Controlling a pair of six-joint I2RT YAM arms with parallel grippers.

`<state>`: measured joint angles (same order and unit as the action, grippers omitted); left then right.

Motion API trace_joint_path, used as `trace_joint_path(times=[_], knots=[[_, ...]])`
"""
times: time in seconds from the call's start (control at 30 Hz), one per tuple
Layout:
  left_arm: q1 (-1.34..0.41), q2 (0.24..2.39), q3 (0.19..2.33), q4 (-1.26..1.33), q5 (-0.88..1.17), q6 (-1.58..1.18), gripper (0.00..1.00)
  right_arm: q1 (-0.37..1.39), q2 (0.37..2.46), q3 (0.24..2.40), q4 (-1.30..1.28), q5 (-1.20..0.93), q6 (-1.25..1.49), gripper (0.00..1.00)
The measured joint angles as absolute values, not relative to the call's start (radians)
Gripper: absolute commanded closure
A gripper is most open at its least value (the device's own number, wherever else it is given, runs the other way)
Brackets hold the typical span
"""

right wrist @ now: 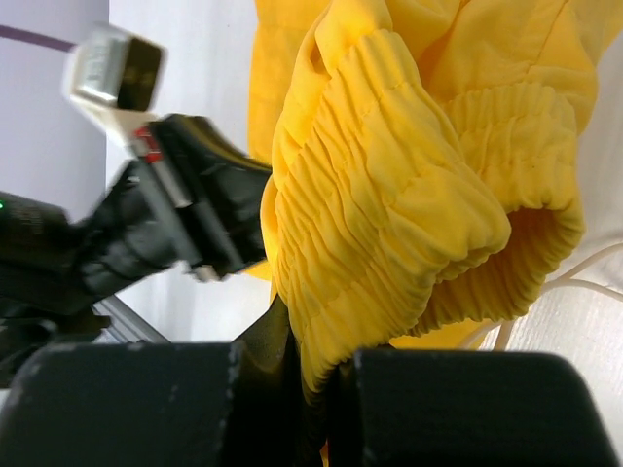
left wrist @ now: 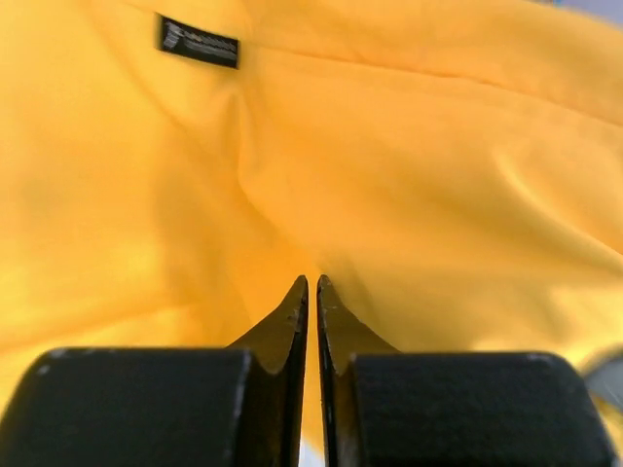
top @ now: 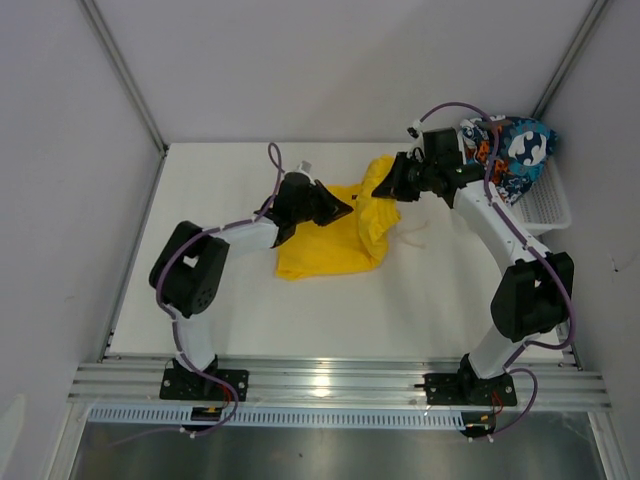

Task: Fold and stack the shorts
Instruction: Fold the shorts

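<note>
One yellow shorts waistband in right claw; left claw empty.

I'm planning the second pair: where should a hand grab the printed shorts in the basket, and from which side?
Probably a raised fold atop the printed shorts, coming from above: they sit bunched in the white basket, whose mesh walls block a sideways approach; no waistband shows.
</note>
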<state>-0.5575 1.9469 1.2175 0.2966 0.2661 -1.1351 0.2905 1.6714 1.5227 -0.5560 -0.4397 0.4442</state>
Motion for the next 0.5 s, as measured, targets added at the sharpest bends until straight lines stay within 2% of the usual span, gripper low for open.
trace_joint_path(times=[0.2, 0.37, 0.5], knots=[[-0.430, 1.710, 1.013, 0.199, 0.239, -0.984, 0.87, 0.290, 1.671, 1.523, -0.555, -0.465, 0.445, 1.00], [-0.313, 1.615, 0.904, 0.085, 0.185, -0.860, 0.71, 0.290, 1.672, 1.523, -0.556, -0.480, 0.443, 1.00], [-0.269, 1.608, 0.890, 0.005, 0.133, -0.791, 0.68, 0.290, 1.672, 1.523, -0.556, -0.487, 0.443, 1.00]])
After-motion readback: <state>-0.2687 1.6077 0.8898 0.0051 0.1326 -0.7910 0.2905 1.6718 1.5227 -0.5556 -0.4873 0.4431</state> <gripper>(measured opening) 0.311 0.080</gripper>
